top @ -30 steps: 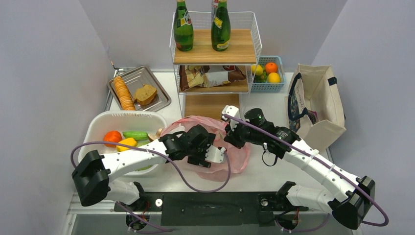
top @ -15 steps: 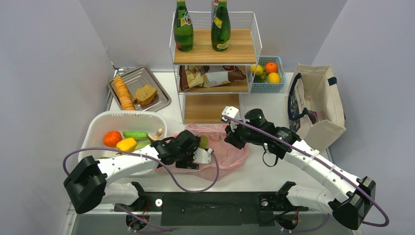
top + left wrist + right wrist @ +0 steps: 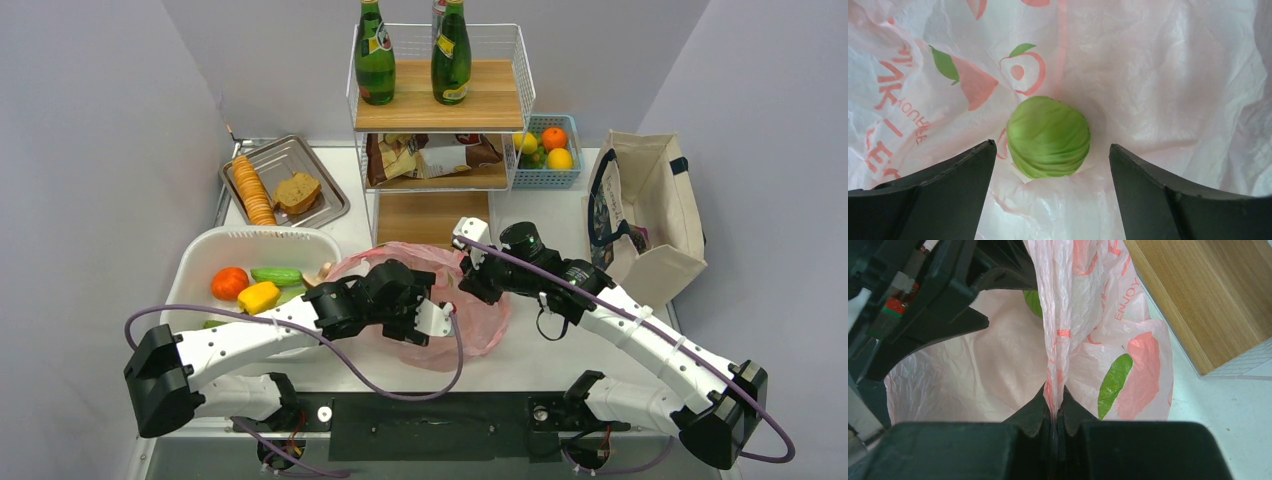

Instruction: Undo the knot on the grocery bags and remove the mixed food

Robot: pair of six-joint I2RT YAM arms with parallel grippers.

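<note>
Since the bag [image 3: 482, 318] is gaping open and no tied knot shows anywhere, I'd say the untying part is done. The tub [image 3: 255, 233] on the left of the bench [image 3: 510, 365] already has a tomato [image 3: 229, 283], a cucumber [image 3: 276, 275] and a yellow piece [image 3: 259, 296] in it, so emptying looks well underway. The left pincer [image 3: 1050, 150] is down inside the bag, spread wide and holding nothing, one finger each side of a green ball [image 3: 1049, 125] without touching it. The bag sits mid-bench in front of the shelf [image 3: 430, 215]. The right pincer [image 3: 1054, 405] is pinched tight on a fold of the bag's rim, holding it up. Left to do, I reckon: grab that ball, then check for more.
</note>
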